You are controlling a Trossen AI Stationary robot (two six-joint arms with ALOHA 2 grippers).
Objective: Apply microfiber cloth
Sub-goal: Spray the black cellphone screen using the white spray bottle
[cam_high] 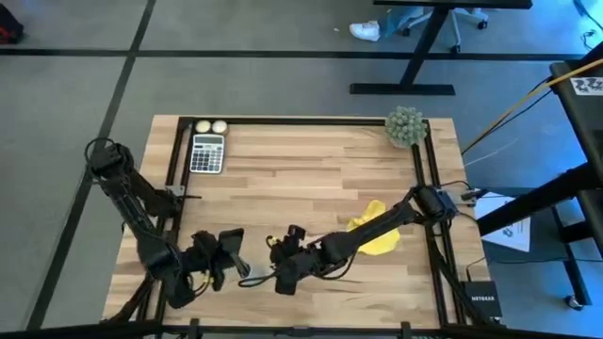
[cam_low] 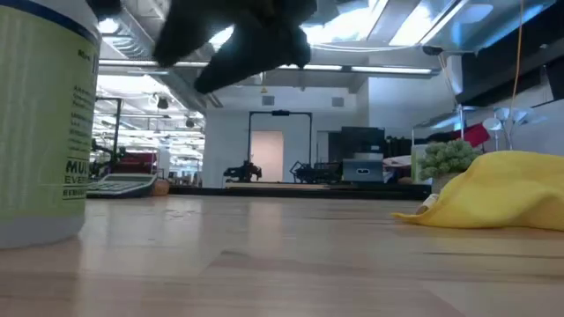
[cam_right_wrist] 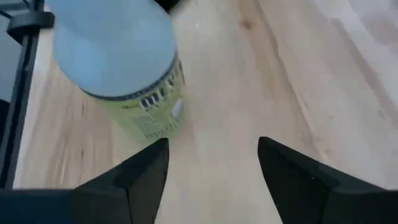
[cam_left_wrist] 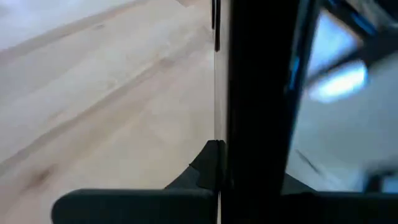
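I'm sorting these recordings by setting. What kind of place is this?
Probably an open-plan office or lab: a wooden table on grey carpet, a desk with an office chair behind it, and long ceiling lights over a big room.

**What stands on and around the wooden table**

The wooden table (cam_high: 301, 179) carries a grey calculator (cam_high: 207, 153) near its far left corner. Two small pale balls (cam_high: 210, 126) lie just beside it, at the far edge. A green spiky plant (cam_high: 405, 126) stands at the far right corner. In the low view a can with a yellow-green label (cam_low: 40, 123) stands at the left; it is perhaps a container of wipes. On the floor beyond the table, a white shoe (cam_high: 365, 31) shows beside a desk leg (cam_high: 415, 56).
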